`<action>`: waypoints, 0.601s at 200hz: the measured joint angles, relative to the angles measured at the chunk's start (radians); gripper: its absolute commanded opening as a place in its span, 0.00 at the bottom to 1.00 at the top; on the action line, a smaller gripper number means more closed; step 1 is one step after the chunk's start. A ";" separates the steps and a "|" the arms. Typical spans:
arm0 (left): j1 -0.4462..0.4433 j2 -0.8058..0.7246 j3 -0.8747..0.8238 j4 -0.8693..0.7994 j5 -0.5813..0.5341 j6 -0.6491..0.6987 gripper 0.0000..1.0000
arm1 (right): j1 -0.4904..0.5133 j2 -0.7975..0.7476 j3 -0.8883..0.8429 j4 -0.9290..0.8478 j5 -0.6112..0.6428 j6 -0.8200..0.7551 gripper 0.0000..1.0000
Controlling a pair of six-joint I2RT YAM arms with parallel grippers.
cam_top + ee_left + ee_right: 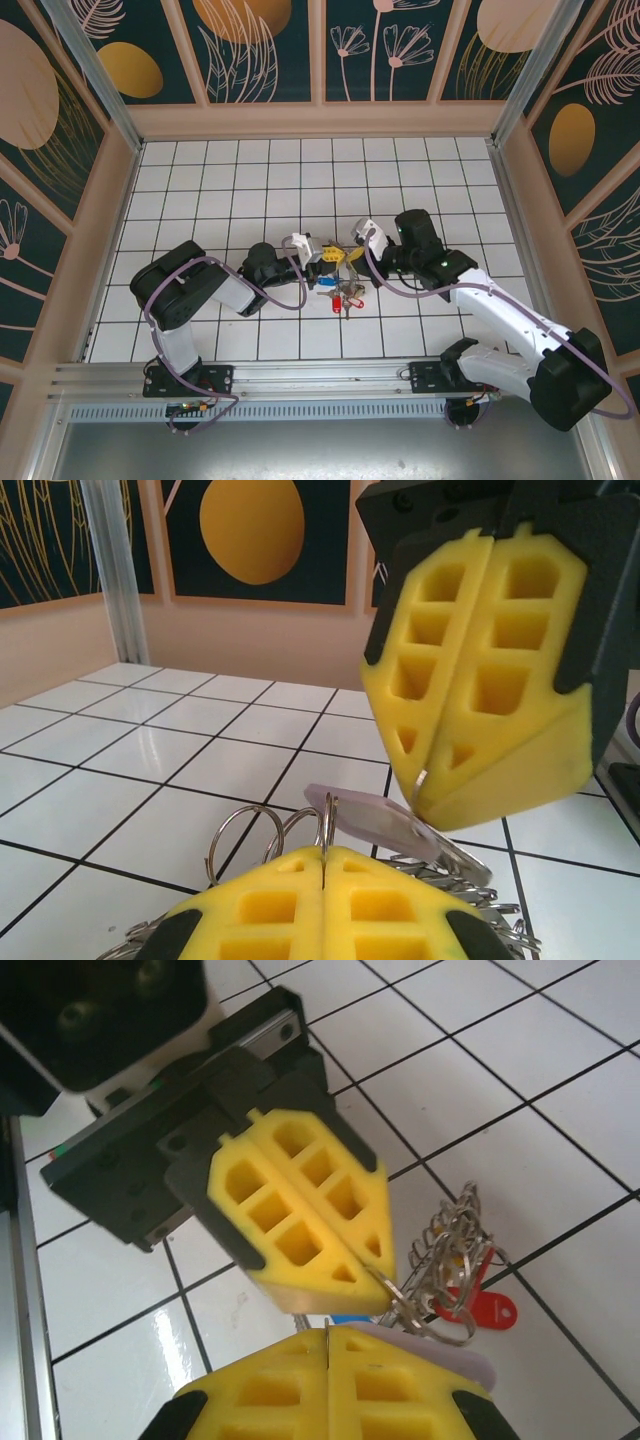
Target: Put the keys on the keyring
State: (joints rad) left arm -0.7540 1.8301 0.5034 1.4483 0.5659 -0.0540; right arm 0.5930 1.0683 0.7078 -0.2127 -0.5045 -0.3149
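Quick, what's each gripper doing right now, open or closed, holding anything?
Left gripper: closed, pinching a thin metal ring of the key bunch.
Right gripper: closed on the same bunch, by a pale tag.

Seen from above, the left arm and the right arm are built from black joint housings and white link shells. A lilac cable is looped along each. The left gripper and right gripper are fitted with yellow fingers moulded with square hollows and framed in black.

Bright, even light; glare on tiles; wrist close-ups soft
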 measured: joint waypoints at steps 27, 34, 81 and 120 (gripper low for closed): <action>0.000 0.000 0.000 -0.003 -0.027 -0.002 0.00 | 0.005 -0.001 0.000 0.007 0.052 0.014 0.00; 0.000 0.000 0.000 -0.006 -0.035 -0.002 0.00 | 0.004 -0.004 -0.002 0.006 0.072 0.010 0.00; 0.000 -0.017 0.000 -0.047 -0.078 0.007 0.00 | -0.212 -0.017 0.064 -0.169 0.210 -0.055 0.00; 0.000 -0.017 0.000 -0.055 -0.078 0.008 0.00 | -0.272 0.145 0.135 -0.286 0.332 -0.071 0.00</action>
State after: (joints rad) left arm -0.7540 1.8133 0.5030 1.3937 0.4877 -0.0460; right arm 0.3206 1.2129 0.8429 -0.4984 -0.1730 -0.3859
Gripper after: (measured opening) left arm 0.064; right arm 0.047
